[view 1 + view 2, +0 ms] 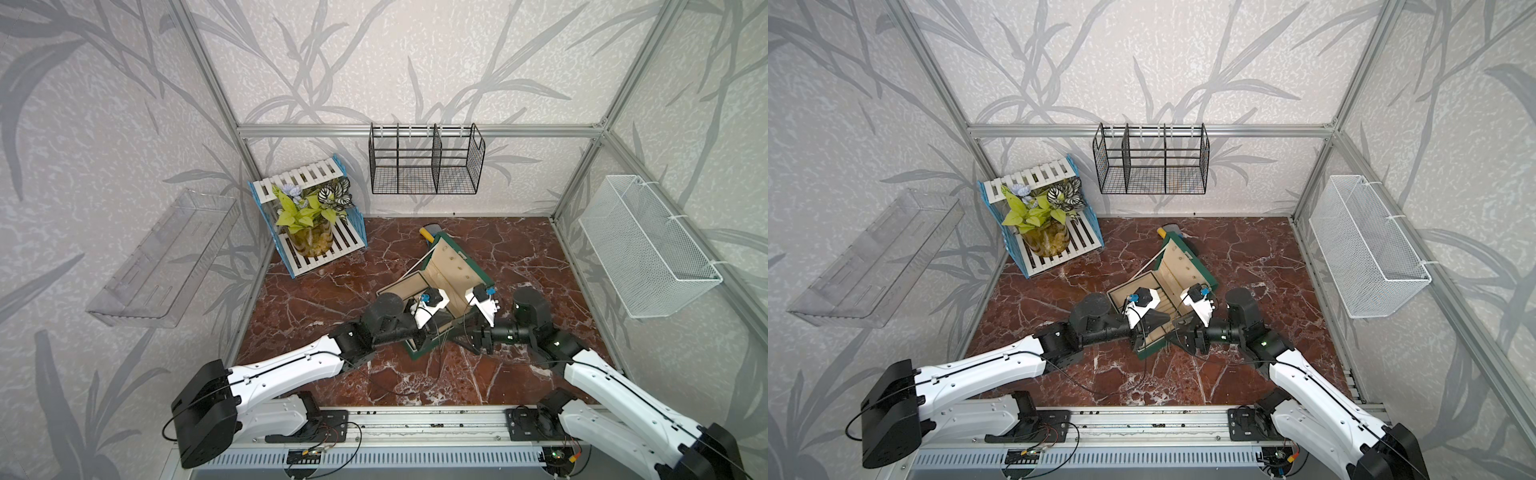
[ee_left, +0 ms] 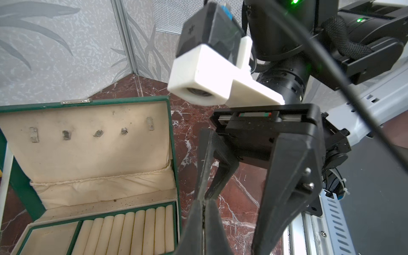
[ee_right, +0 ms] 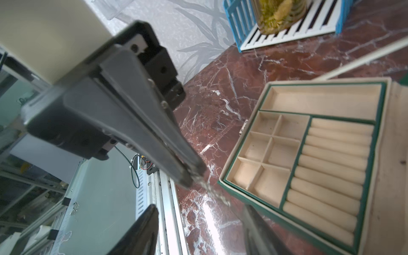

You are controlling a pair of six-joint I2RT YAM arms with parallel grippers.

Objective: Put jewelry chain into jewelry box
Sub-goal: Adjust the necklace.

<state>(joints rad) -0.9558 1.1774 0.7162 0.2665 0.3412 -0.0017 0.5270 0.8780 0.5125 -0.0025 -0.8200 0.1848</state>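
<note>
Left fingers [image 3: 154,134] pinched together, right fingers [image 2: 287,176] spread apart.

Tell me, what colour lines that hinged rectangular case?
Cream-beige fabric lining, with dark green edging; clearest in the right wrist view.

chain [image 3: 215,192]: thin pale strand, a short limp length dangling from the pinched tip of the left tool [image 3: 195,176], over the worktop [image 3: 220,99] just beside the box front edge. box [image 3: 309,141]: dark green, lid open, cream lining, small square cells, ring rolls.

Red-brown marble bench [image 1: 519,257]. Open green jewelry box [image 1: 451,266] sits on it, close by both jaws. Slatted rack [image 1: 307,176] well beyond jaws, leftward. Yellow-grey object [image 1: 430,231] just past box.
</note>
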